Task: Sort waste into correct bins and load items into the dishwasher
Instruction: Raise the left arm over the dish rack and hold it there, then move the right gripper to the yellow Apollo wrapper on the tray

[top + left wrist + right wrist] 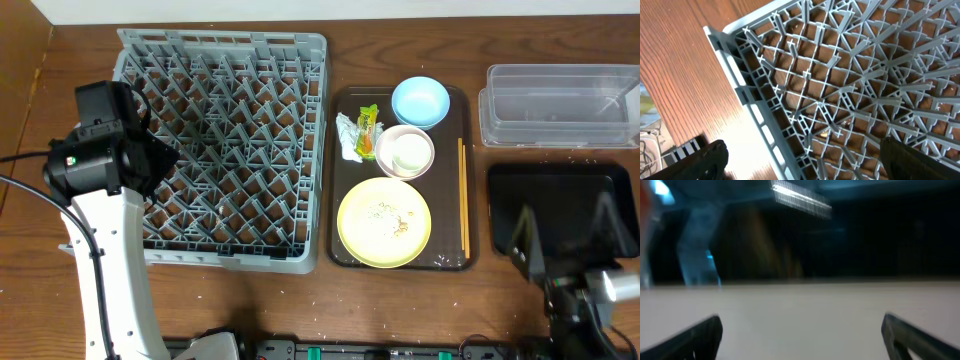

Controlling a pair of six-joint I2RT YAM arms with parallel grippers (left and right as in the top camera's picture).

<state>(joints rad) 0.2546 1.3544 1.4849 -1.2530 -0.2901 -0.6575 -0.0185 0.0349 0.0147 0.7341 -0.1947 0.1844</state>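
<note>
The grey dish rack (225, 60) fills the left half of the table. On the dark brown tray (342, 180) lie the crumpled wrapper (360, 135), a light blue bowl (420, 101), a pinkish-white bowl (426, 140) with the small white cup (407, 158) in it, a yellow plate (362, 238) with rice crumbs (392, 218), and chopsticks (462, 195). My left gripper (805, 165) is open and empty above the rack's (840, 85) left edge. My right gripper (568, 240) is open and empty over the black tray (560, 185); its wrist view (802, 340) is blurred.
The clear tub (560, 105) stands at the far right, behind the black tray. My left arm's white link (105, 270) runs along the rack's left side to the front edge. Bare wood lies between the rack and the brown tray.
</note>
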